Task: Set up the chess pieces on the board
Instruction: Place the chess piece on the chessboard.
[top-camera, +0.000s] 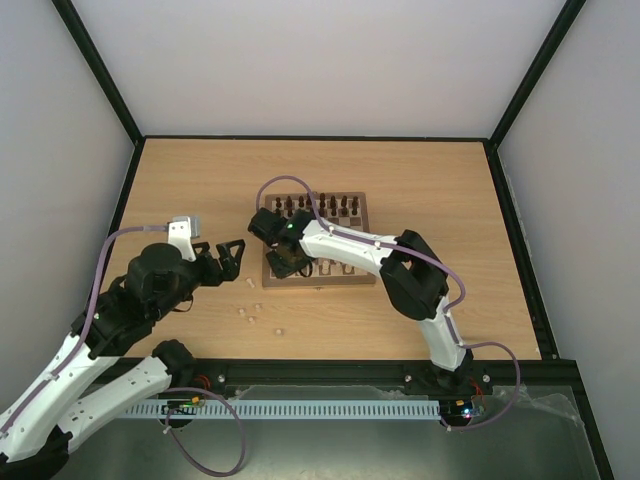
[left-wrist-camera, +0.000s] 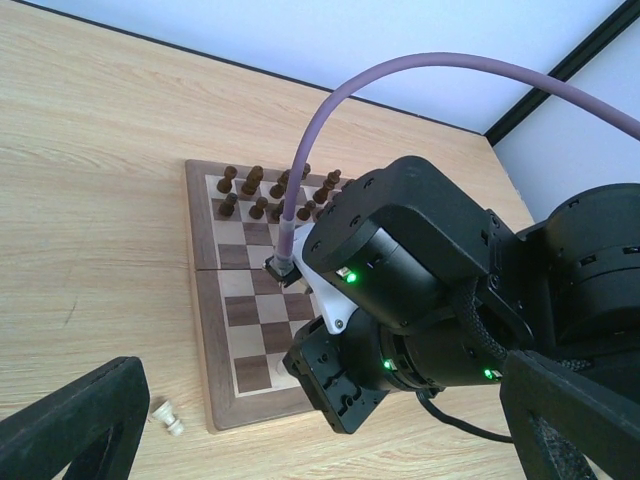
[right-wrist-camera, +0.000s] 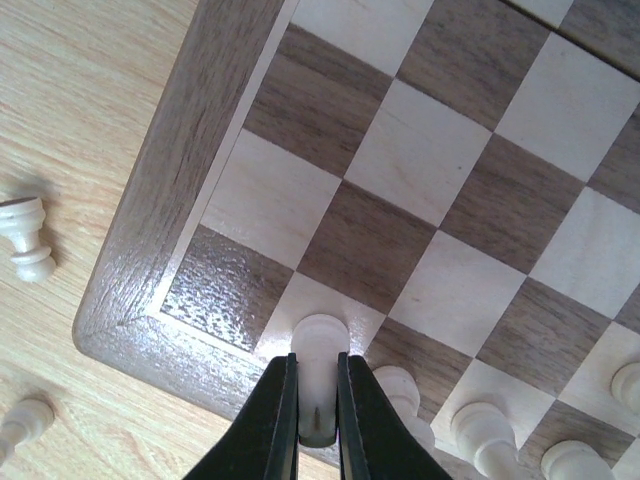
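Note:
The board (top-camera: 355, 283) lies mid-table, with dark brown chess pieces (top-camera: 318, 207) lined up along its far rows. My right gripper (right-wrist-camera: 318, 420) is shut on a pale piece (right-wrist-camera: 320, 365), held over the light square beside the board's (right-wrist-camera: 170, 200) near corner. I cannot tell whether the piece touches the square. More pale pieces (right-wrist-camera: 482, 432) stand in the row to its right. My left gripper (top-camera: 232, 255) hangs open and empty just left of the board. In the left wrist view its fingers (left-wrist-camera: 75, 425) frame the right arm's wrist (left-wrist-camera: 400, 300), the board (left-wrist-camera: 225, 300) and the dark pieces (left-wrist-camera: 270, 195).
Loose pale pieces (top-camera: 247, 283) lie on the table left of and in front of the board, another pale piece (top-camera: 279, 331) farther forward. Two lie near the board's corner (right-wrist-camera: 25, 235), (right-wrist-camera: 20, 425); one (left-wrist-camera: 168, 418) is by my left finger. Black frame rails edge the table.

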